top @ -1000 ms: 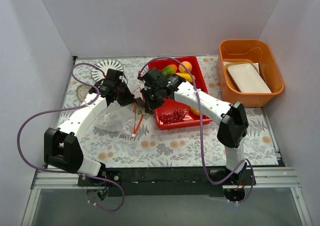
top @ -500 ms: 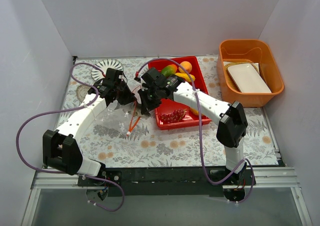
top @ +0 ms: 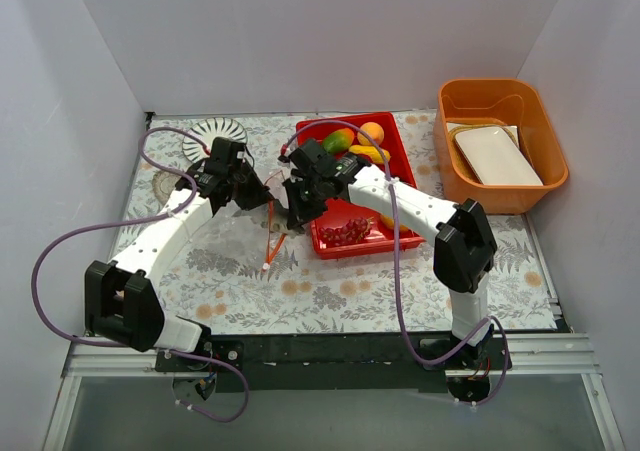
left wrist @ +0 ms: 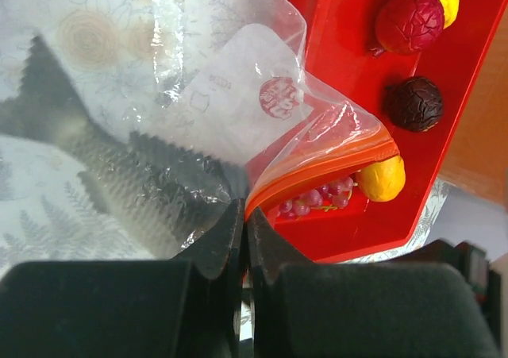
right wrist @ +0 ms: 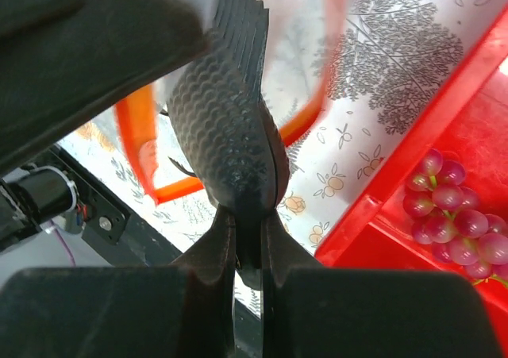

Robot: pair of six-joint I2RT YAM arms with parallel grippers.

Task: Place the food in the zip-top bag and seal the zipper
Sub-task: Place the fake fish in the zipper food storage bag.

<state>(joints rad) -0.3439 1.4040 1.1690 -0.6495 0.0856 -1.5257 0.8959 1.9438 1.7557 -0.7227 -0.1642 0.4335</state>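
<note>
My left gripper is shut on the rim of the clear zip-top bag beside its orange-red zipper and holds the mouth up, next to the red tray. In the left wrist view the jaws pinch the bag at the zipper. My right gripper is shut on the silver fish, its tail pointing into the mouth. The fish shows through the plastic. The tray holds the grapes, mango, orange, apple and plum.
An orange bin with a white dish stands at the back right. A white ribbed plate lies at the back left. White walls close in three sides. The tray's left rim lies right under my right gripper.
My right gripper, with the fish, has shifted slightly at the bag's mouth. The hanging zipper strip swung left and back. My left gripper has kept its hold and barely moved.
</note>
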